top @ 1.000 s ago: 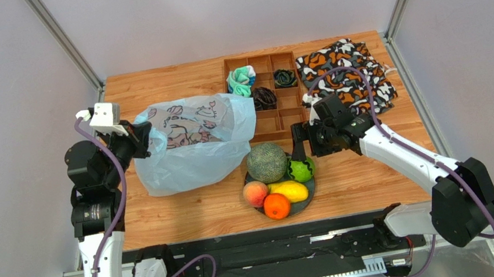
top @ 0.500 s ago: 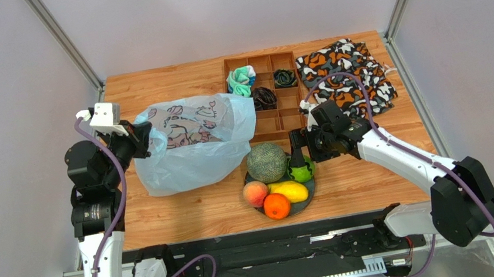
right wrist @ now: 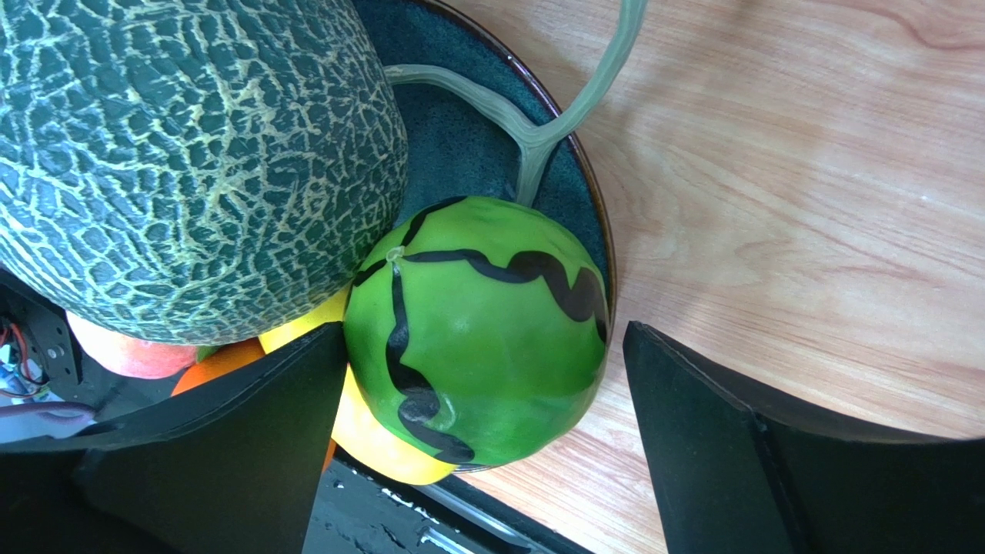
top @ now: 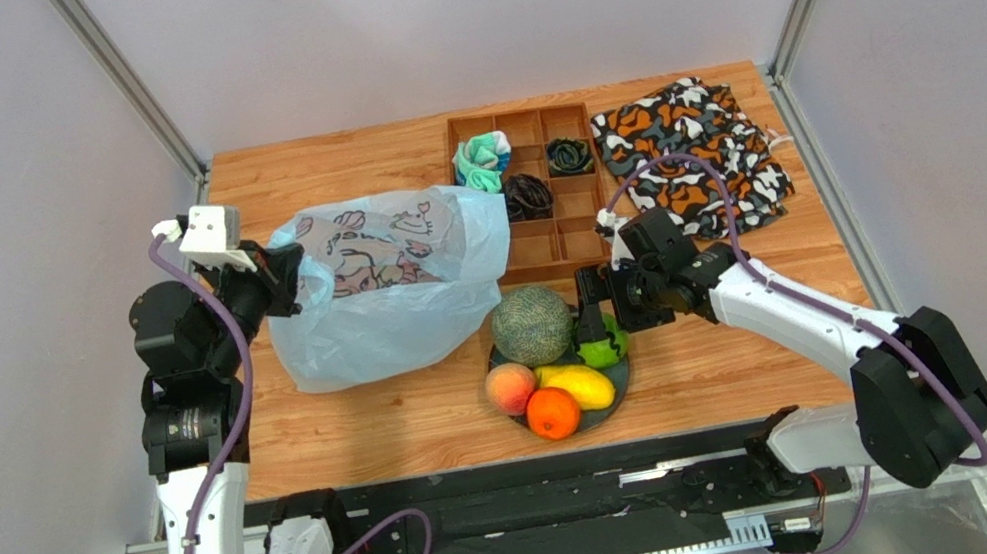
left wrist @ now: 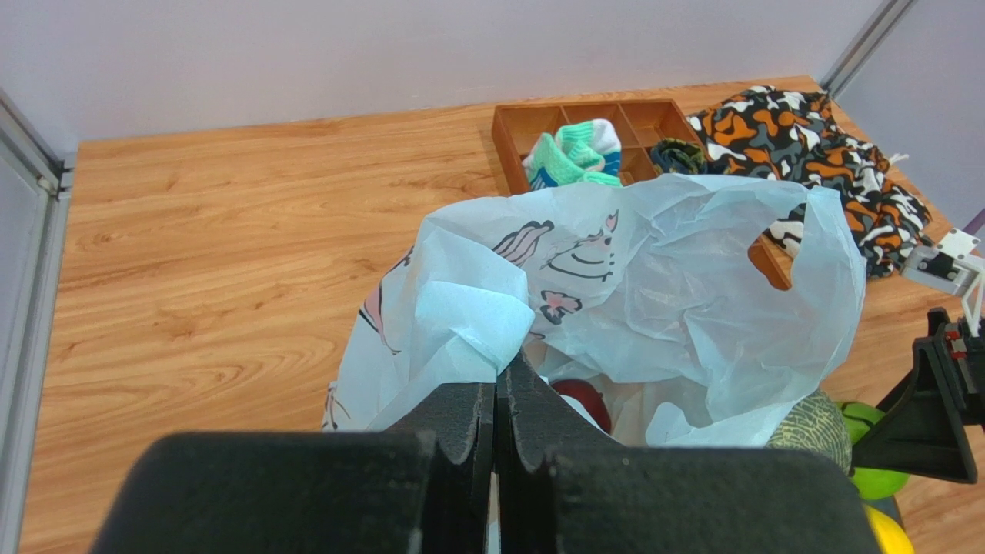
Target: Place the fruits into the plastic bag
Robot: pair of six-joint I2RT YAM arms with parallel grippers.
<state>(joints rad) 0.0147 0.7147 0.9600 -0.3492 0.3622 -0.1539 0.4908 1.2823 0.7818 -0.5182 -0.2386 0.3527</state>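
Right hand (top: 594,319) edged leftward, green fruit (right wrist: 480,329) between its wide-spread jaws

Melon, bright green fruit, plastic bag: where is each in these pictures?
melon (right wrist: 197,150), right wrist view, middle of its netted rind.
bright green fruit (right wrist: 480,329), right wrist view, middle of its upper skin.
plastic bag (left wrist: 694,312), left wrist view, crinkled upper side.

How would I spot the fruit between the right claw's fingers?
Find the dark plate of fruit near the table's front edge. On its right side, beside the big netted melon, sits a bright green ball. It alone is green, with wavy black lines.
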